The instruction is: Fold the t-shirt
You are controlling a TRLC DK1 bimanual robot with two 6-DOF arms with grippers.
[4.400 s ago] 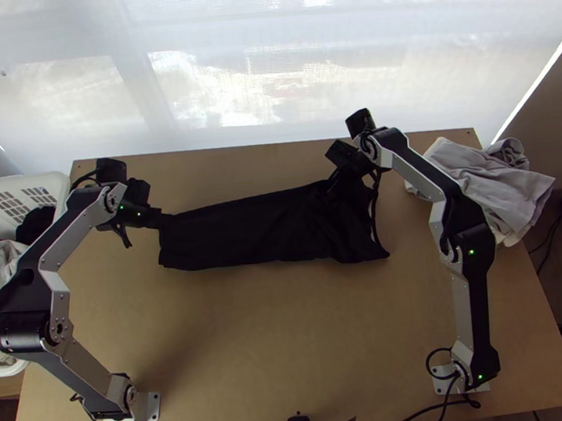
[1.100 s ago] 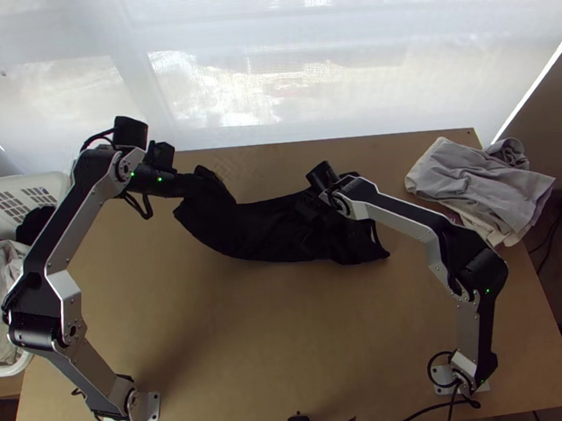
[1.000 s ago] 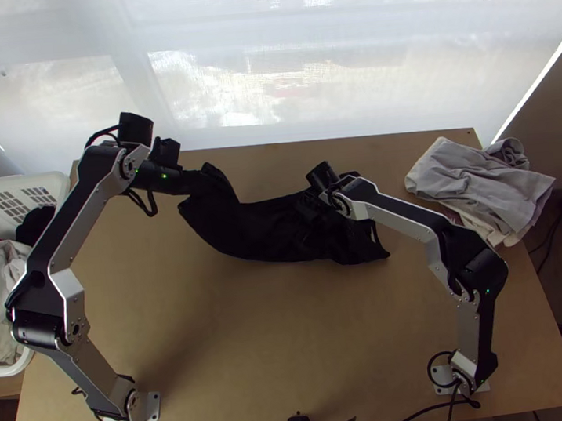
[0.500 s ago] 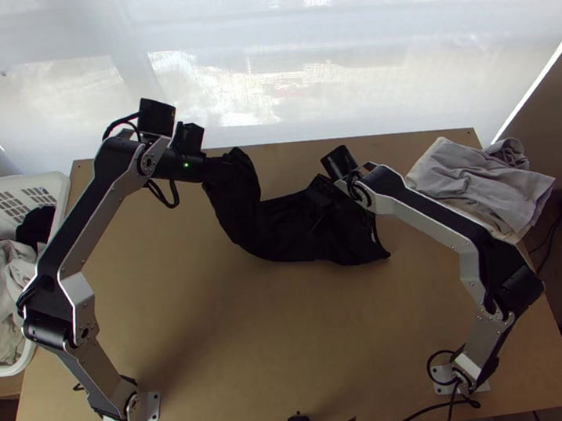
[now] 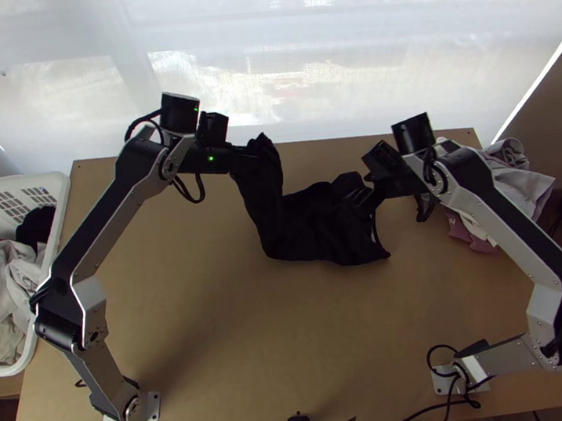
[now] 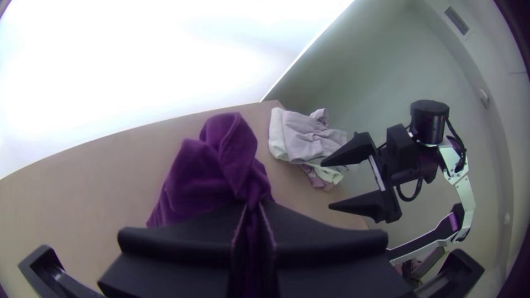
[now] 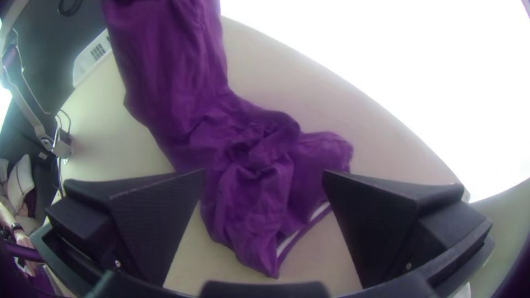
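Left gripper has jaws pinching the t-shirt, right gripper has jaws spread wide.

Dark t-shirt, black from above and purple in the wrist views, one end raised and bunched, the rest lying rumpled on the far half of the wooden table, perhaps the neck opening at the other end

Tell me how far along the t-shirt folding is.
Partway. The t-shirt already looks narrowed into a long, bent strip. In hand: one end, apparently lifted, pinched in the left gripper. The right gripper is open near the other, rumpled end. Left, probably: laying the held end over and smoothing the wrinkles.
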